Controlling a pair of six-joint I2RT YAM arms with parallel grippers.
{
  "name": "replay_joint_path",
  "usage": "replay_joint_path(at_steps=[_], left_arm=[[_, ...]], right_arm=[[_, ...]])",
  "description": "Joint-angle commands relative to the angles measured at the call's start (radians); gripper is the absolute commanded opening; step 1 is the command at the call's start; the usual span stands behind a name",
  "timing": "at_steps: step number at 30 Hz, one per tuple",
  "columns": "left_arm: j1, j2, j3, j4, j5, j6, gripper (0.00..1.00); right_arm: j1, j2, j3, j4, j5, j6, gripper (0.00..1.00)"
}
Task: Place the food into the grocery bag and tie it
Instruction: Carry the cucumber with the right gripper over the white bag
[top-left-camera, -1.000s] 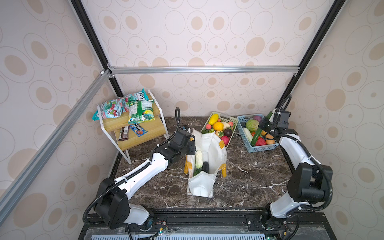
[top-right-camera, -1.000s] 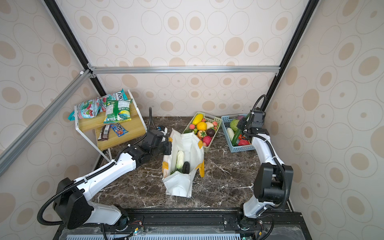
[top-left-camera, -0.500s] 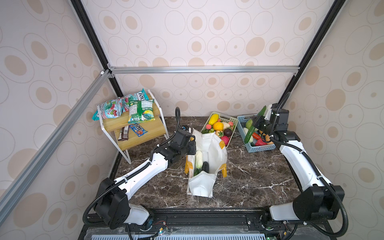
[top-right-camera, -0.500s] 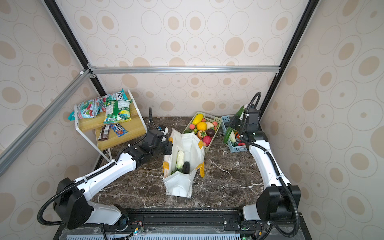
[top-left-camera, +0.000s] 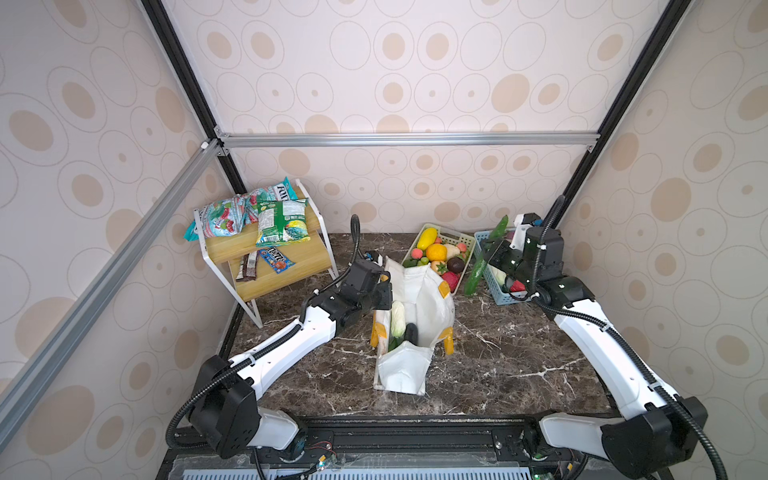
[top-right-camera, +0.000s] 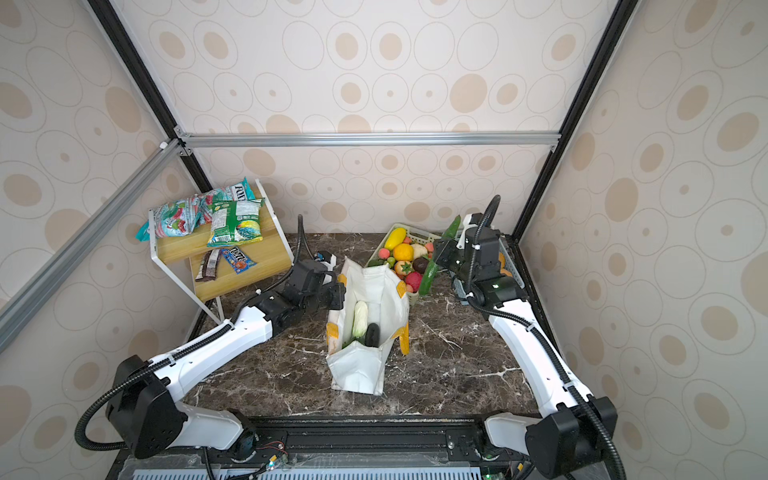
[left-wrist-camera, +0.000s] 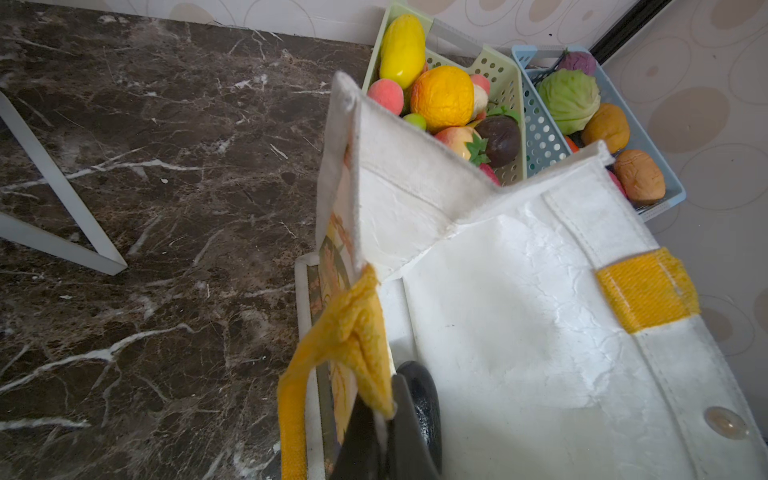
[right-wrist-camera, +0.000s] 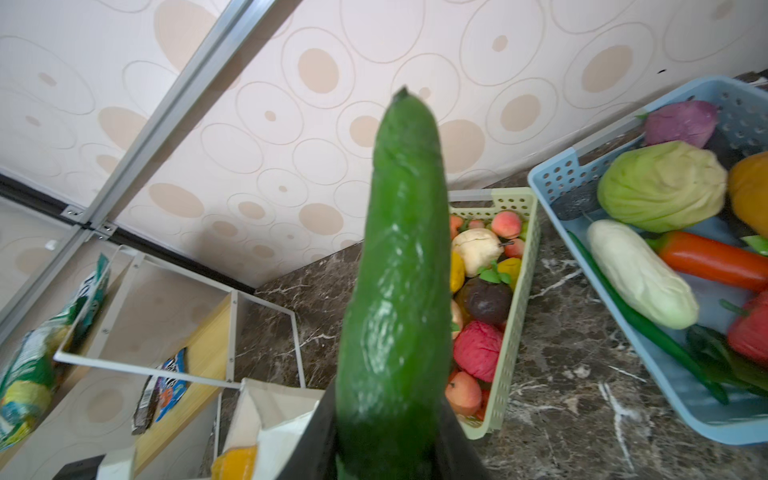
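Just beyond the grocery bag (top-left-camera: 434, 303), right gripper (top-left-camera: 493, 254) clamps the cucumber (top-left-camera: 474, 274), tilted; left gripper (left-wrist-camera: 388, 419) pinches its yellow handle (left-wrist-camera: 357, 328), mouth open. Best carry it over, tip down, release low.

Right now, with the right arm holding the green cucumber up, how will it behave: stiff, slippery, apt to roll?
The cucumber looks stiff: held partway along, both ends stick out straight without drooping. Its skin is glossy, so it may slide in the jaws if tilted steeply. Long and round, it would probably roll on the table.
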Motion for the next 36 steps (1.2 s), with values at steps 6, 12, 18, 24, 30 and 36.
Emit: replay_joint_path(at_steps=[6,12,18,24,30,36], left_arm=[[-0.001,0.000,0.039,0.027,-0.010,0.032,0.00],[-0.003,0.001,0.045,0.036,0.007,0.029,0.00],[-0.003,-0.018,0.047,0.039,0.009,0.037,0.00],[-0.002,-0.036,0.050,0.029,0.005,0.050,0.00],[-0.003,-0.045,0.049,0.021,-0.003,0.058,0.00],[-0.003,-0.033,0.047,0.038,0.014,0.046,0.00]], right_arm=[[0.149,-0.023,-0.039,0.069,0.051,0.047,0.30],[0.272,0.014,-0.063,0.126,0.083,0.063,0.30],[0.381,0.105,-0.039,0.124,0.099,0.044,0.30],[0.449,0.193,-0.034,0.140,0.094,0.052,0.30],[0.488,0.265,-0.022,0.132,0.077,0.065,0.30],[0.513,0.315,-0.025,0.106,0.053,0.067,0.31]])
